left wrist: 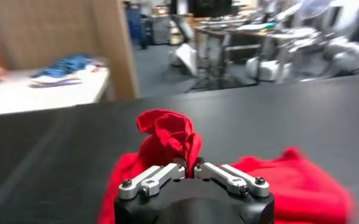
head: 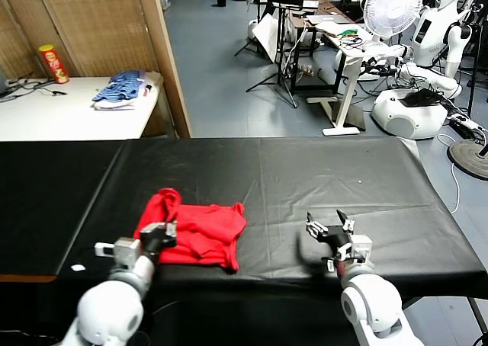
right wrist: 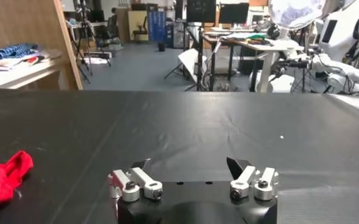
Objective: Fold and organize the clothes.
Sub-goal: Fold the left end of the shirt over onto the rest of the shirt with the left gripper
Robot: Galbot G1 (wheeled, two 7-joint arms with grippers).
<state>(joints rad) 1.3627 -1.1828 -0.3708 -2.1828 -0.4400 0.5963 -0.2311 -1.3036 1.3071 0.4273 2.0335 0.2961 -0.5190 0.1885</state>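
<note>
- My left gripper reaches forward low over the near left part of the black cloth-covered table, with its fingers pinched shut on a raised fold of the bright red short-sleeved cotton T-shirt.
- The shirt lies crumpled on the table's near left area; my gripper body hides its near edge, and in my left wrist view its far side blurs out.
- I cannot make out any print or neck tag in the bunched fabric.
- My right gripper rests low over the near right of the table, well apart from the shirt, with its fingers spread wide and holding nothing.
- In my right wrist view only one red corner of the shirt shows at the frame's edge.
</note>
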